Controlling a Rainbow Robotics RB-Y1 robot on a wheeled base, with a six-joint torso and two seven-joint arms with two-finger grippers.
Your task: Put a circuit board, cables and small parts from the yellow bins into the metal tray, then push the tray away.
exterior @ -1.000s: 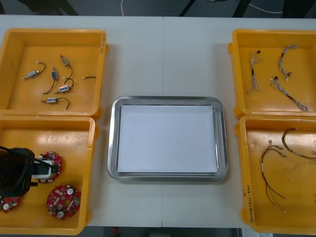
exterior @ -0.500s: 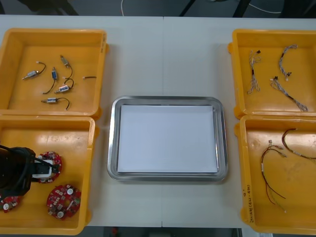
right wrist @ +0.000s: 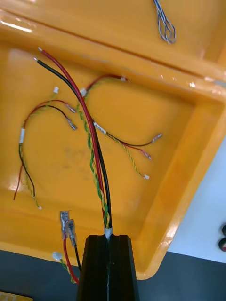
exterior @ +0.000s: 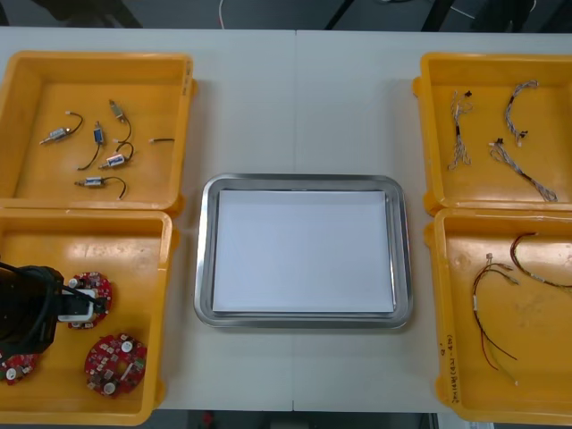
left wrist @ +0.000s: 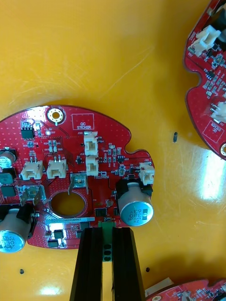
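Left wrist view: left gripper (left wrist: 107, 230) pinches the circuit board (left wrist: 70, 141) edge. Right wrist view: right gripper (right wrist: 108, 237) clamps a red and yellow cable (right wrist: 95, 157).

The red circuit board (left wrist: 70, 141) in the near left yellow bin (exterior: 166, 304) has a small box outlined in white, beside a gold-ringed hole, that reads "QC STICKER". One silver can (left wrist: 135, 212) standing on that board has dark print on its top that cannot be read with certainty, a second silver can (left wrist: 12, 237) shows what looks like "330", and a white strip label (left wrist: 70, 220) carries a row of digits too fine to read. Black handwriting runs along the left rim of the near right yellow bin (exterior: 447, 357), too small to make out.
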